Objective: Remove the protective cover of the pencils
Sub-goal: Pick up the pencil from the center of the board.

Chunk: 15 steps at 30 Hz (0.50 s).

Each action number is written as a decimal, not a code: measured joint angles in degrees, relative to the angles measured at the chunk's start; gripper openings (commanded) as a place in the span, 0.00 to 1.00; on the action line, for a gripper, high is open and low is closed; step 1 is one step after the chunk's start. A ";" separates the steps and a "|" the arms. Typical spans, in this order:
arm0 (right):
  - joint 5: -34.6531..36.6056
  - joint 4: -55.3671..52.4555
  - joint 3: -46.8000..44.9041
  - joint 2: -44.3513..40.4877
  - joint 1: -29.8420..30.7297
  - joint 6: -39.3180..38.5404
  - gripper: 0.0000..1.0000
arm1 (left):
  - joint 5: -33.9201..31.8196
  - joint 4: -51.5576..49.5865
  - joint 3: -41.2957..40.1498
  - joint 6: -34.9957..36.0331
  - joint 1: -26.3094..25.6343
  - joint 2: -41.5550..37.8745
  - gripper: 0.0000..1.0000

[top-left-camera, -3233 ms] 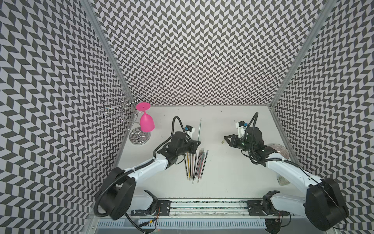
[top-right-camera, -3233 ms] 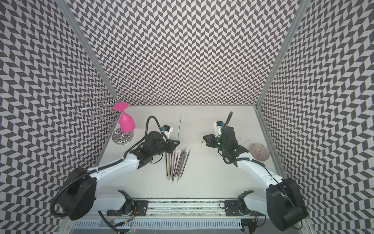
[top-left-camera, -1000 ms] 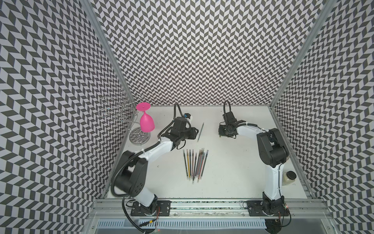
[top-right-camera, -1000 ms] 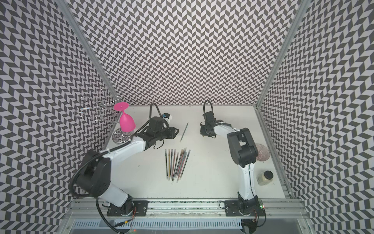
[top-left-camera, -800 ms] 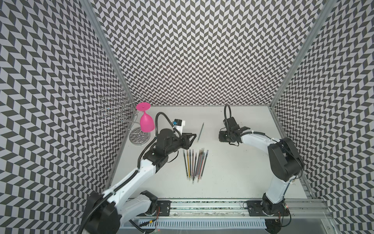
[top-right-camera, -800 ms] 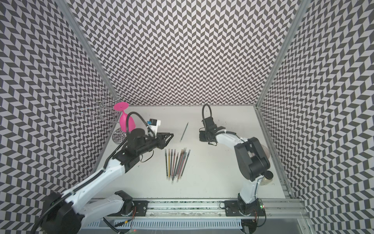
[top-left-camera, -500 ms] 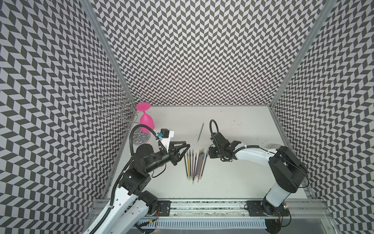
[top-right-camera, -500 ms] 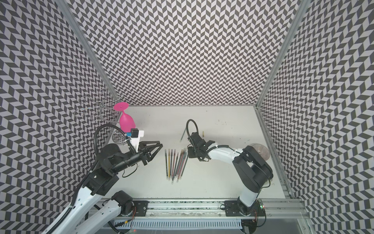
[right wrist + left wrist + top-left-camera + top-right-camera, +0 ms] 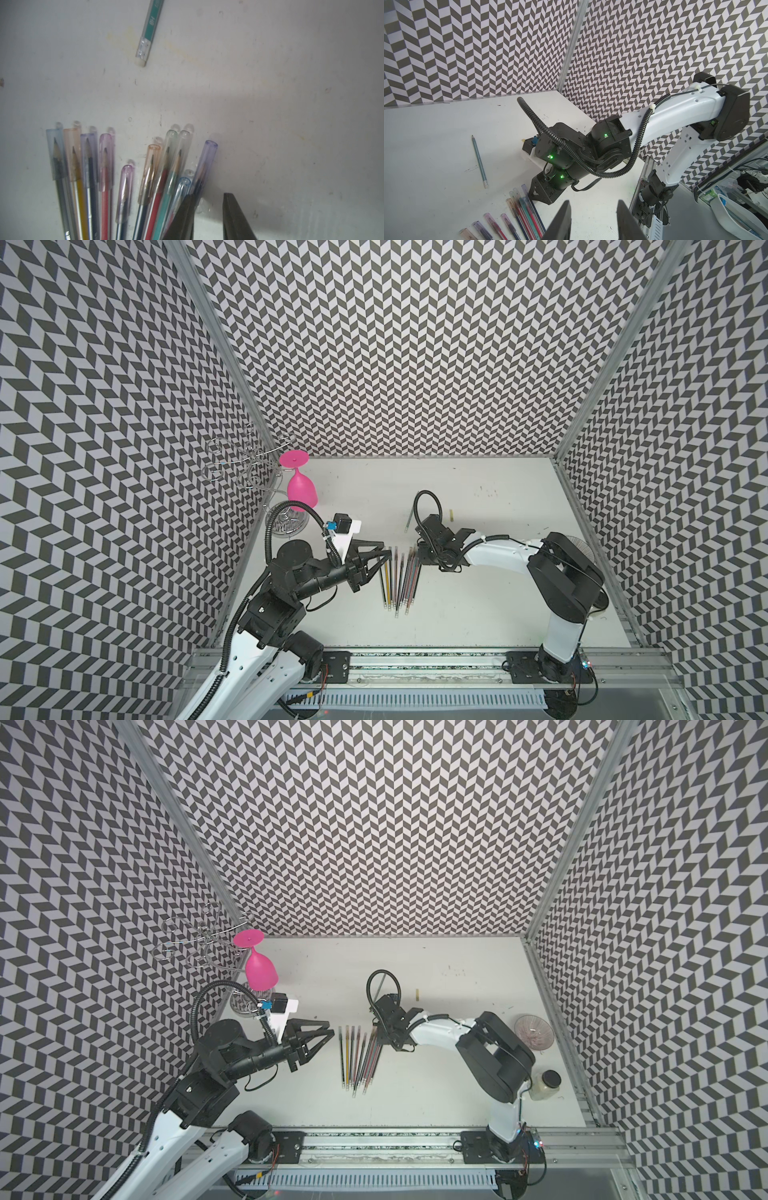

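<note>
Several pencils [image 9: 399, 580] lie side by side mid-table, also seen as a row of pencils [image 9: 357, 1058]. In the right wrist view each pencil tip wears a translucent protective cover, such as the purple cover [image 9: 205, 158] on the outermost pencil. My right gripper [image 9: 208, 199] is over the capped ends and stands open, a narrow gap with nothing in it, one finger [image 9: 186, 216] beside that outermost pencil. My left gripper [image 9: 592, 207] hovers open and empty, just left of the row in a top view [image 9: 388, 558]. A lone green pencil [image 9: 410, 520] lies apart behind, its tip bare.
A pink glass [image 9: 301, 489] hangs on a wire rack [image 9: 249, 460] in the back left corner. At the right wall stand a glass dish [image 9: 534, 1031] and a small jar [image 9: 544, 1085]. A tiny pale piece [image 9: 451, 514] lies near the lone pencil.
The left arm pulled back toward the front left, its gripper now beside the row. The right gripper came forward from the back of the table to the pencils' capped ends.
</note>
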 measured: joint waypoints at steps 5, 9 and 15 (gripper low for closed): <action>1.88 -1.20 1.90 0.20 0.00 0.94 0.27 | 0.50 0.04 -0.35 -0.02 0.00 -0.87 0.38; 3.74 -3.54 5.16 2.23 0.00 1.38 0.27 | 1.11 0.07 -0.57 0.00 0.00 -2.03 0.38; 6.29 -6.49 8.92 6.40 0.00 2.38 0.26 | 1.62 0.09 -0.59 -0.02 0.00 -3.10 0.39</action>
